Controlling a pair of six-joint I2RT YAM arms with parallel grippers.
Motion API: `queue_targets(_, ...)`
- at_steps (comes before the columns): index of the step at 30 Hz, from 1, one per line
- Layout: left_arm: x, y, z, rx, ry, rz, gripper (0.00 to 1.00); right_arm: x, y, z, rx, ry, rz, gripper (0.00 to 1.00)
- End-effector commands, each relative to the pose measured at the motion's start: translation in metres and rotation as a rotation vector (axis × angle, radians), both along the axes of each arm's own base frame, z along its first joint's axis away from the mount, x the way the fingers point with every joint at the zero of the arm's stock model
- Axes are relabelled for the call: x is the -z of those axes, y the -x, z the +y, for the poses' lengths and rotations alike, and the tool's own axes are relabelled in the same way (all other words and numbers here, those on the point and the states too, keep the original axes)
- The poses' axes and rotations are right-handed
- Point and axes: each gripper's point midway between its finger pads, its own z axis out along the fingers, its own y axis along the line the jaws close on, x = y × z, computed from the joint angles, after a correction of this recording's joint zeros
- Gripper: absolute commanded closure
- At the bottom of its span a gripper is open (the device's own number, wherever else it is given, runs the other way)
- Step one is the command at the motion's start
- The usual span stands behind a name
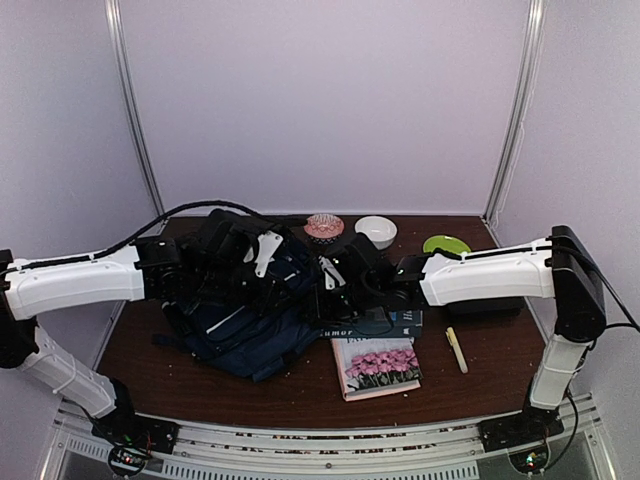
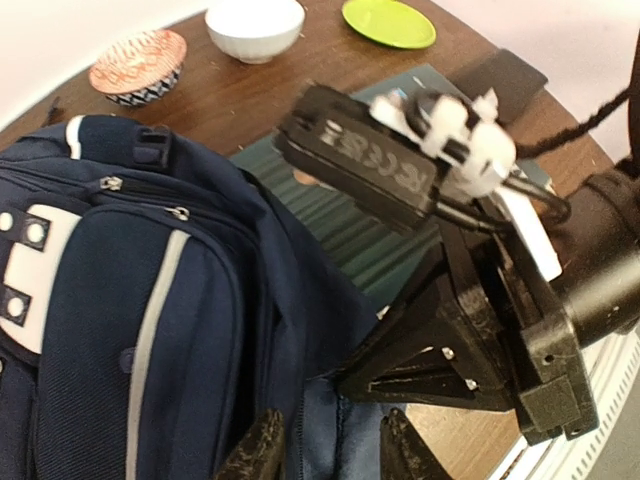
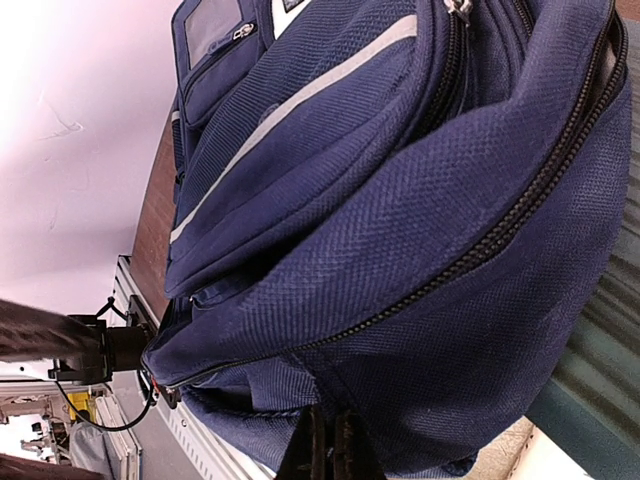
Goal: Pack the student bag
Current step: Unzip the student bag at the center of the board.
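Observation:
The student bag, navy blue with a white stripe and white patches, lies at the table's centre-left. It fills the left of the left wrist view and most of the right wrist view. My left gripper hovers open over the bag's right edge, its fingers apart above the blue fabric. My right gripper is shut on a seam fold of the bag's fabric near a zipper. The left wrist view shows it reaching in from the right and pinching that edge.
A book with pink flowers and a dark book lie right of the bag, a yellow marker beside them. At the back stand a patterned bowl, a white bowl and a green plate. A black case lies far right.

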Motion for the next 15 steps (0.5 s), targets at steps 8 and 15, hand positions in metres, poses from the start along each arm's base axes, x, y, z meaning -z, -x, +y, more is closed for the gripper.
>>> queue_targets(8,0.033,0.011,0.004,0.063,-0.121,0.065,0.59,-0.029,-0.005,0.003,0.005,-0.06,-0.055,1.0)
queue_targets(15,0.038,0.007,0.003,0.045,-0.134,0.069,0.67,-0.027,-0.004,0.003,0.001,-0.055,-0.052,1.0)
